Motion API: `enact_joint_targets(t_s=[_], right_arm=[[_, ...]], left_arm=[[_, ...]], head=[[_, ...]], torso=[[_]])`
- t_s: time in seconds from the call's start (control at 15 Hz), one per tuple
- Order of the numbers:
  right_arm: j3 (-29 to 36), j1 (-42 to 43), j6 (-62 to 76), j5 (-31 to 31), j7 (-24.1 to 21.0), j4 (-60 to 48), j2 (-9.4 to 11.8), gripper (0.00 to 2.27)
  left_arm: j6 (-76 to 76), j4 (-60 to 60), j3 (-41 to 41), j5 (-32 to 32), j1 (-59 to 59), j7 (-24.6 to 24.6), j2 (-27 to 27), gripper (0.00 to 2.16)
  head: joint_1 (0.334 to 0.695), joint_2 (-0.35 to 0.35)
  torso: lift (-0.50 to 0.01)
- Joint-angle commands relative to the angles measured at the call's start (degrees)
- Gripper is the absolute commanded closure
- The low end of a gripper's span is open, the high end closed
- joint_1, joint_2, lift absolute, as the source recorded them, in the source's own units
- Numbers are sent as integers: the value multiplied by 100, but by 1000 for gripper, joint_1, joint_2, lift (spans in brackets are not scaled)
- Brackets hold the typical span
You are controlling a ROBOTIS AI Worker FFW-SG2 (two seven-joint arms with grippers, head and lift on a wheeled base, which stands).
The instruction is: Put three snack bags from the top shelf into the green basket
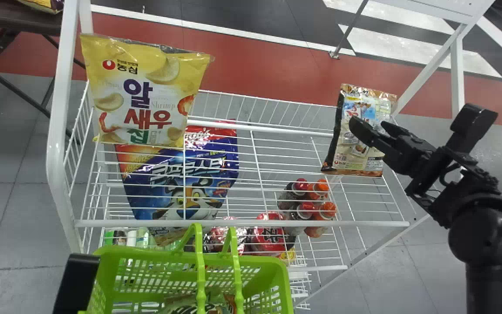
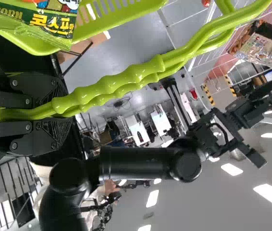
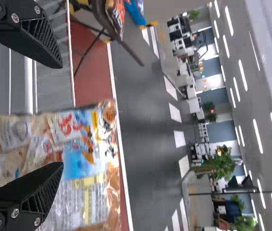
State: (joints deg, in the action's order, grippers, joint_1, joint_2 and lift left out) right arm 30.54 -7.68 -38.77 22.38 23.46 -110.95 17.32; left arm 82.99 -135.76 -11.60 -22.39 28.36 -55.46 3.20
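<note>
In the green basket (image 1: 273, 263), a snack bag (image 2: 51, 23); over it, two handles (image 1: 199, 266).

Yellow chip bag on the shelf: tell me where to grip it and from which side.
Probably best pinched at the free right edge of the yellow chip bag, coming from the robot's right: it looks upright, broad face toward the robot, and the white post runs close by its left edge.

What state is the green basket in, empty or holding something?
Holding something. Inside the green basket lies a snack bag, beneath the handles; whether more lie under it, I cannot tell.
</note>
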Motion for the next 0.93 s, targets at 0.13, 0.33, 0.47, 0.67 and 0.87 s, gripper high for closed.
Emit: enact_joint_targets(t_s=[0.13, 0.33, 0.47, 0.67, 0.87], right_arm=[[-233, 381, 348, -366, -96, 1058, 246, 83], [-417, 539, 453, -401, 291, 1515, 448, 140], [-452, 575, 436, -410, 484, 1533, 492, 748], [-435, 495, 172, -269, 493, 1234, 474, 2132], [-259, -50, -57, -164, 484, 338, 422, 2159]], left_arm=[[12, 137, 0, -19, -120, 9, 6, 1777], [47, 243, 0, -28, -234, 17, -3, 1777], [65, 278, -18, -28, -296, 26, -12, 1777], [82, 322, -9, -37, -340, 61, -21, 1777], [100, 322, 9, -55, -349, 61, -21, 1777]], head=[[695, -350], [695, -350], [695, -350], [695, -350], [695, -350]], torso=[[-47], [-47], [-47], [-47], [-47]])
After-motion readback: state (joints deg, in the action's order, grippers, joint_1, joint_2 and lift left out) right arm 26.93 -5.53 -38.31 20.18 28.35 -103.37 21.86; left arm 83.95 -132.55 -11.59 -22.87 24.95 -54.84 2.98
